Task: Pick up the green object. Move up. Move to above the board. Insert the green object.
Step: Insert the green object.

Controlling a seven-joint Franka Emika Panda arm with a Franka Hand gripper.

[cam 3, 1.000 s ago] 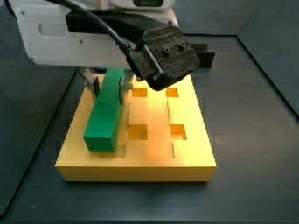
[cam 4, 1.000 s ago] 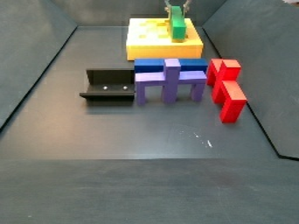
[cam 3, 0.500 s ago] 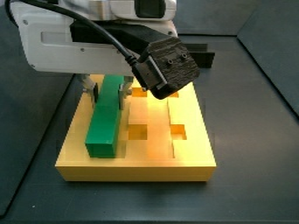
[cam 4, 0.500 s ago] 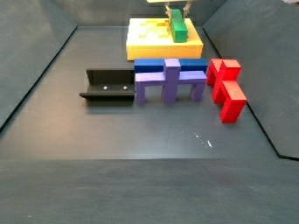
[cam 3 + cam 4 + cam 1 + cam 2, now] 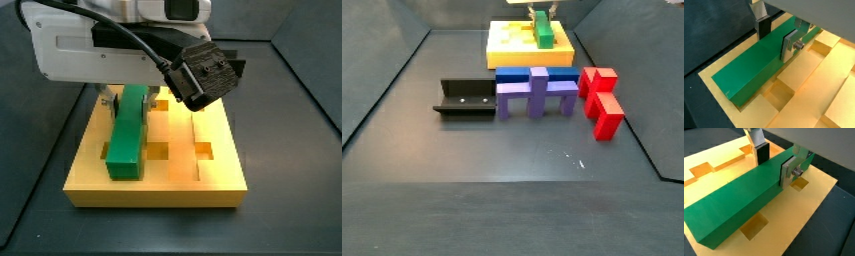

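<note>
The green object [image 5: 130, 135] is a long green bar lying lengthwise over the left part of the yellow-orange board [image 5: 201, 185]. My gripper [image 5: 776, 36] is shut on the bar near its middle. The dark pad of one finger [image 5: 763, 27] is on one long side and the silver finger [image 5: 789, 44] on the other. Both wrist views show the bar [image 5: 737, 203] close over the board [image 5: 811, 198]. I cannot tell if it rests on the board. The far side view shows the gripper [image 5: 543, 12], bar [image 5: 543, 30] and board [image 5: 509, 45]. In the near side view the fingers show below the robot hand.
In front of the board stand a blue flat bar [image 5: 529, 75], a purple block [image 5: 536, 95] and red blocks [image 5: 600, 100]. The fixture [image 5: 465, 98] stands to their left. Dark walls close in the floor on both sides.
The bar has shifted a little toward the board's middle, and the hand has moved with it. The grip has not changed.
</note>
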